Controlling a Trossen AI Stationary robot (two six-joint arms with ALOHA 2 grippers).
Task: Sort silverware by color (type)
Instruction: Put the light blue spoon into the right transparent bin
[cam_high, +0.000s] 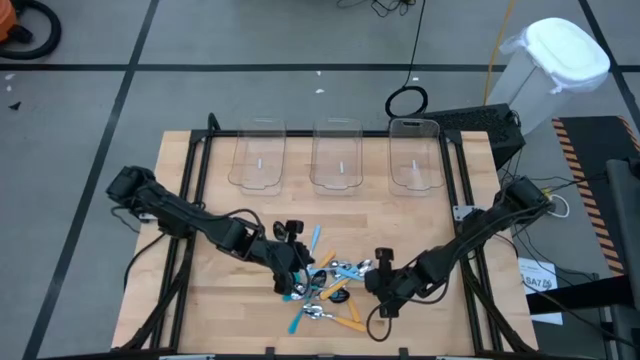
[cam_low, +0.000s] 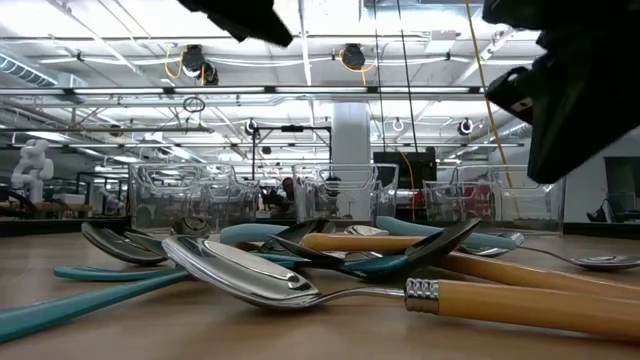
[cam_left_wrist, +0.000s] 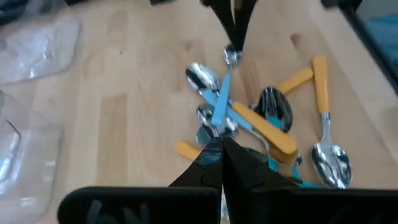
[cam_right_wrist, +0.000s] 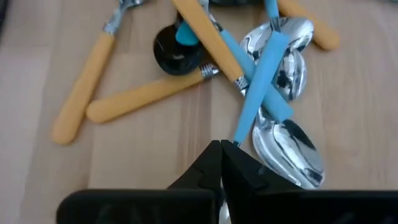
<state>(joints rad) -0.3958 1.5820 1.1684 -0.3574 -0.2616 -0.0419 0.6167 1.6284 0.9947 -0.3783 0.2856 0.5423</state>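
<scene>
The silverware (cam_high: 320, 285) lies in a loose, crossed pile on the wooden table near its front edge. It has orange handles (cam_right_wrist: 149, 93), light-blue handles (cam_right_wrist: 261, 74) with shiny bowls (cam_right_wrist: 289, 152), and a black bowl on a teal handle (cam_left_wrist: 273, 107). My left gripper (cam_high: 297, 278) (cam_left_wrist: 221, 144) is shut, pointing slantwise down at the pile's left side. My right gripper (cam_high: 378, 285) (cam_right_wrist: 221, 148) is shut too. It slants down at the pile's right side, its tips by the narrow end of a light-blue handle (cam_right_wrist: 239, 138). My left gripper has its shut tips well above the shiny bowls (cam_left_wrist: 214, 130) at the pile's left edge, not touching them. My right gripper has its shut tips at the light-blue spoon's narrow end, beside a shiny bowl; touching or just above, I cannot tell.
Three clear plastic bins (cam_high: 258, 160) (cam_high: 337, 158) (cam_high: 414, 155) stand in a row along the table's far edge. Bare wood lies between them and the pile. A white lidded bin (cam_high: 560, 60) stands off the table at the far right.
</scene>
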